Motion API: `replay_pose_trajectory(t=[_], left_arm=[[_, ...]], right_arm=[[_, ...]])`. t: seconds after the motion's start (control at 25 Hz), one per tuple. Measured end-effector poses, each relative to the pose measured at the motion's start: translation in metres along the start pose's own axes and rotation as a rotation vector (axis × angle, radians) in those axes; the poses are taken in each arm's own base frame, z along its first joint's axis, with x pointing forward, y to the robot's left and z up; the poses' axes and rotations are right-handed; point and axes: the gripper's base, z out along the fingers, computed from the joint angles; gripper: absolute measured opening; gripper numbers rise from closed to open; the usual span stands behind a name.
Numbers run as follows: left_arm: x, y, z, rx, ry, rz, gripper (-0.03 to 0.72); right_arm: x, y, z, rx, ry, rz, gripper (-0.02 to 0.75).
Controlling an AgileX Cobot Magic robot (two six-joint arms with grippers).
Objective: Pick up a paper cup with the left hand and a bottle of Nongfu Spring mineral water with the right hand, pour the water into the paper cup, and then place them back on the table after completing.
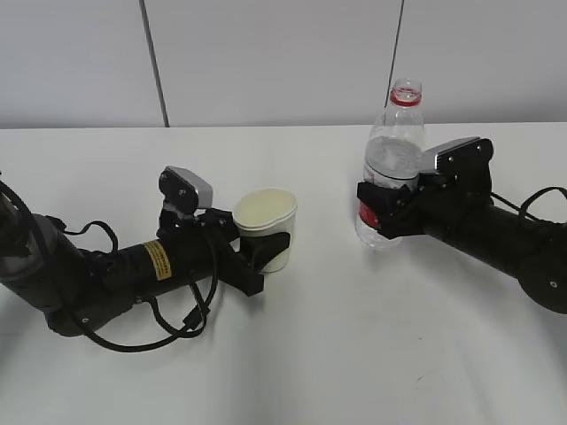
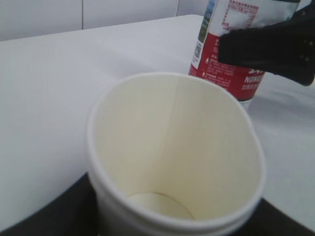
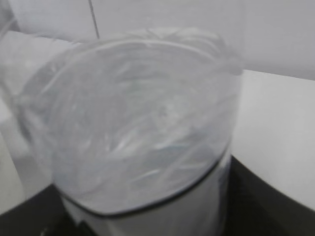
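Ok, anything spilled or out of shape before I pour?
No spill on the table. The paper cup looks squeezed: its rim is oval rather than round in the left end effector. The bottle stands upright, uncapped.

Bare surface (image 1: 328,354) lies open between the cup (image 1: 266,226) and the bottle (image 1: 390,168), and across the whole front. The left gripper (image 1: 266,252) and its arm block the cup's left side; the right gripper (image 1: 390,212) and arm block the bottle's right.
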Motion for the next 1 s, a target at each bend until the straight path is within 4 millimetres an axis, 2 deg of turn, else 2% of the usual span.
replay_pose_trajectory(t=[0.12, 0.36, 0.72, 1.0], left_arm=[[-0.003, -0.002, 0.0, 0.02, 0.009, 0.01, 0.396], [-0.021, -0.007, -0.002, 0.043, -0.024, 0.022, 0.396], [-0.019, -0.024, 0.004, 0.112, -0.002, 0.019, 0.396], [-0.017, -0.033, 0.007, 0.142, 0.006, 0.024, 0.395]], right_arm=[[-0.002, 0.001, -0.001, -0.012, 0.013, -0.015, 0.46], [-0.012, 0.001, -0.004, -0.003, 0.082, -0.054, 0.459], [-0.025, 0.002, -0.008, -0.008, 0.147, -0.117, 0.458], [-0.033, 0.003, -0.002, -0.062, 0.148, -0.209, 0.458]])
